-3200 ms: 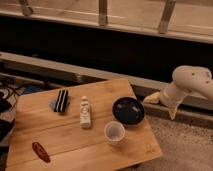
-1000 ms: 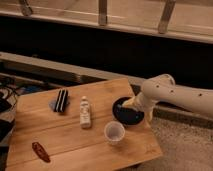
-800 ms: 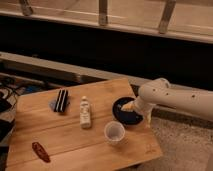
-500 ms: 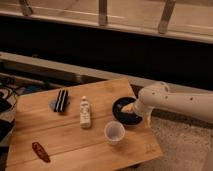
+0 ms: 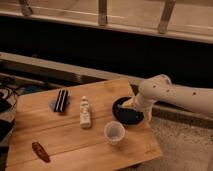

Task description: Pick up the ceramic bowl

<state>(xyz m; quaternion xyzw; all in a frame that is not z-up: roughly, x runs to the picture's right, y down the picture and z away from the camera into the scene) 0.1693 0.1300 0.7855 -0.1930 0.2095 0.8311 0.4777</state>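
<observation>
now fingers (image 5: 129,103) above ceramic bowl (image 5: 124,116) rim

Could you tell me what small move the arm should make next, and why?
The gripper is above the right rim of the black bowl, which rests flat on the table beside the white cup. So it should probably go down and take hold of that rim, then lift.

gripper (image 5: 130,104) above ceramic bowl's (image 5: 125,116) right rim, cup (image 5: 115,133) just before bowl
</observation>
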